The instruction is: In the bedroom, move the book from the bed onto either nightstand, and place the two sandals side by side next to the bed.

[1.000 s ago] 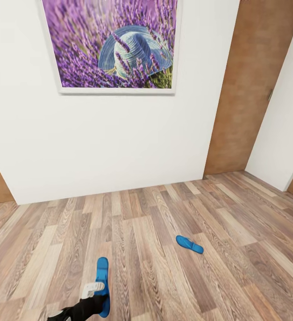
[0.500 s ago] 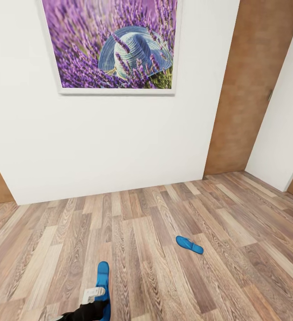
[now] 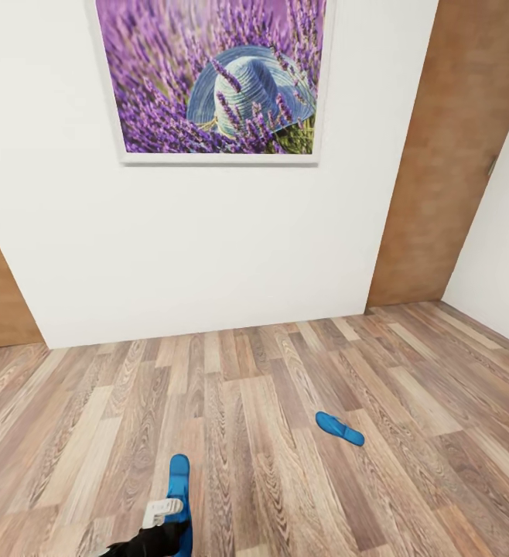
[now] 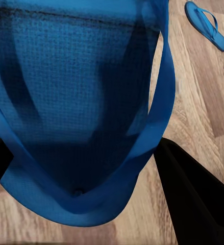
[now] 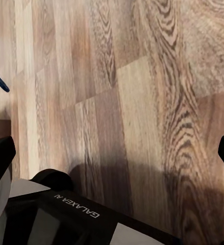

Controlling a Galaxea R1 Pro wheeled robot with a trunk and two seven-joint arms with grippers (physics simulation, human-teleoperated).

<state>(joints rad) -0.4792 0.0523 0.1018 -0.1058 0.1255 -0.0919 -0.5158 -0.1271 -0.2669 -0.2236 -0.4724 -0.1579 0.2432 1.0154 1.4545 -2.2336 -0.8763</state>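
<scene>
Blue sandal [image 3: 179,495] gripped in left end effector [image 3: 164,512]; its mate [image 3: 339,428] lies apart on the floor [image 3: 285,402]; right end effector's state unclear.

My head view is bright and evenly lit, sharp throughout, with no glare on the plain white wall [image 3: 208,255]. At my left wrist, the bright blue flat sandal [image 4: 81,102] looms soft and shaded; a dim shadow darkens the grey-brown wood-plank floor [image 5: 142,102] nearest my base.

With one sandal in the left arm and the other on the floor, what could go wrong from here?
1. The held sandal hangs close between the left gripper's jaws; a thin hold on it might slip in transit.
2. The second sandal lies apart on the wood floor; the base may roll over it.
</scene>
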